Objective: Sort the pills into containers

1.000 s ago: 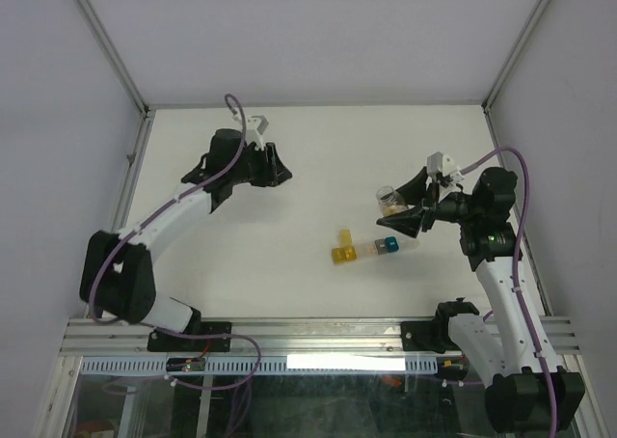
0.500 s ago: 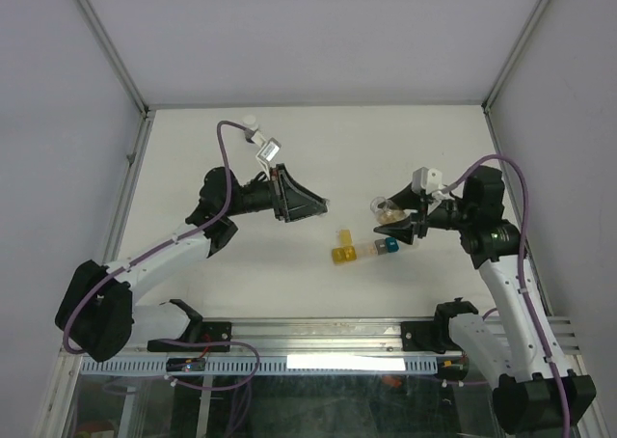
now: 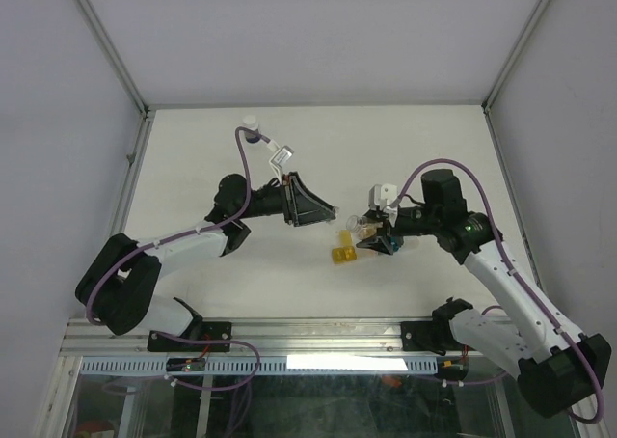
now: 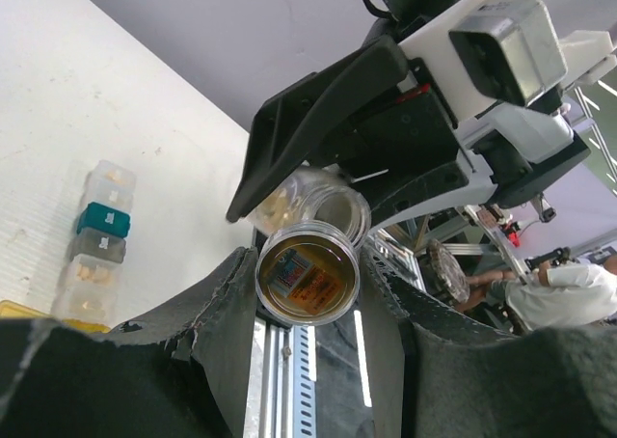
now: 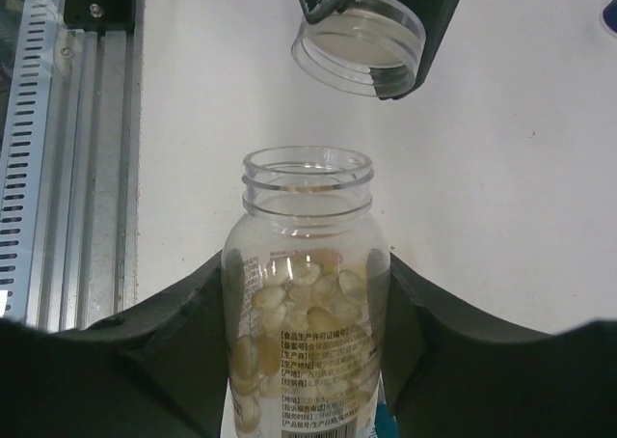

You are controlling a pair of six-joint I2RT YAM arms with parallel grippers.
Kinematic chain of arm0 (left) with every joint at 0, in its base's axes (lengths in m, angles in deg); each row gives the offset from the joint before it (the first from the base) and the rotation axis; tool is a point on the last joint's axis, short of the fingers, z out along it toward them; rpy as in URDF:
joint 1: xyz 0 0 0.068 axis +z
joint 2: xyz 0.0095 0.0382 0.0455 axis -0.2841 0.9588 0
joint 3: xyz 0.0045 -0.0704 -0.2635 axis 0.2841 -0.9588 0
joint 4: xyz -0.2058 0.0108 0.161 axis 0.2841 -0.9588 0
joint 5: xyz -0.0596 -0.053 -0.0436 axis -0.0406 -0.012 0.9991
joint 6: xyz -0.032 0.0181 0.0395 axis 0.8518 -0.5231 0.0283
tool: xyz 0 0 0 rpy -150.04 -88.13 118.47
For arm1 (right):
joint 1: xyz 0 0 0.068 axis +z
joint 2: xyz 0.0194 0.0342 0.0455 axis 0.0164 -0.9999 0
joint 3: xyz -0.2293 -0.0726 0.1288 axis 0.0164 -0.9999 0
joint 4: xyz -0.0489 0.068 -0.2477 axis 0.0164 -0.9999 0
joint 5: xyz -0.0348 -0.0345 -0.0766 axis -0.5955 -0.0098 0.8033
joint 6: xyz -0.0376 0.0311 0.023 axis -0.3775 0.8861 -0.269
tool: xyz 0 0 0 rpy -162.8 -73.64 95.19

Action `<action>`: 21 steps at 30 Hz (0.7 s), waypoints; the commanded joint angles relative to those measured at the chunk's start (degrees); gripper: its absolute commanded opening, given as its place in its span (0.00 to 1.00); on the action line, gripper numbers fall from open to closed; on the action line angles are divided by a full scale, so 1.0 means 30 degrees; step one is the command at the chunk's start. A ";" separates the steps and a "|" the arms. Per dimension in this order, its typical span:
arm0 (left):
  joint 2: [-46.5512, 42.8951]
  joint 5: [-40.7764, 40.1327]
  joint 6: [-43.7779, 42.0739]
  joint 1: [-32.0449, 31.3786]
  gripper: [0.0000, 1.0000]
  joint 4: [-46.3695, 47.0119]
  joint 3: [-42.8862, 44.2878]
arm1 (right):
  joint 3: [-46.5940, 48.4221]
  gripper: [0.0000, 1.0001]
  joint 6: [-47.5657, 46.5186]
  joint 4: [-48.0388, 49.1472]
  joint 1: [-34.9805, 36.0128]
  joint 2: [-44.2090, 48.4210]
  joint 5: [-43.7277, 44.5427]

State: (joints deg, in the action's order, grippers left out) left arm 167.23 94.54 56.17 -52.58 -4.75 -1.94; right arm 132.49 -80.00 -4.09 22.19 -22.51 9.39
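Right, nearest me on the worktop (image 3: 434, 149), a little right of the middle and closer to the near edge than the far one, lies the row of containers (image 3: 343, 256). The yellow one sits at its left end. The teal one (image 4: 96, 218) shows plainly from the left wrist but is mostly covered from above by my right claw.

The right gripper (image 3: 371, 237) hangs just over that row, clamped on the body of a clear bottle (image 5: 307, 293). The bottle's uncapped mouth points toward the left arm. The pills (image 5: 289, 308), pale and oval, lie heaped inside it.

Facing that mouth, close but not touching, the left gripper (image 3: 323, 209) is clamped on the clear cap (image 5: 359, 42), over the middle of the worktop.

Farthest off, near the far edge toward the left, stands a small white bottle (image 3: 251, 125).
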 commanded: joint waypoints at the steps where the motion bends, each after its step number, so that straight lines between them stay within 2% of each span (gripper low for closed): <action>1: 0.0223 -0.0497 -0.0208 -0.0539 0.24 0.1475 0.0472 | 0.0841 0.01 -0.0015 0.1049 0.1196 -0.0493 0.2103; 16: 0.0028 -0.2691 -0.2829 -0.2158 0.24 -0.2564 0.1514 | 0.0823 0.01 0.0729 0.1492 0.1716 -0.0428 0.2432; 21: 0.0072 -0.2865 -0.2997 -0.2480 0.24 -0.3034 0.1799 | 0.0847 0.01 0.0877 0.1625 0.1808 -0.0658 0.3036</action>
State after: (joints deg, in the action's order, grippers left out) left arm 168.10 87.76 49.74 -58.90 -12.88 0.82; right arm 132.49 -78.54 -2.71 27.07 -24.65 17.41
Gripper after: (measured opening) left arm 0.419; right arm 0.546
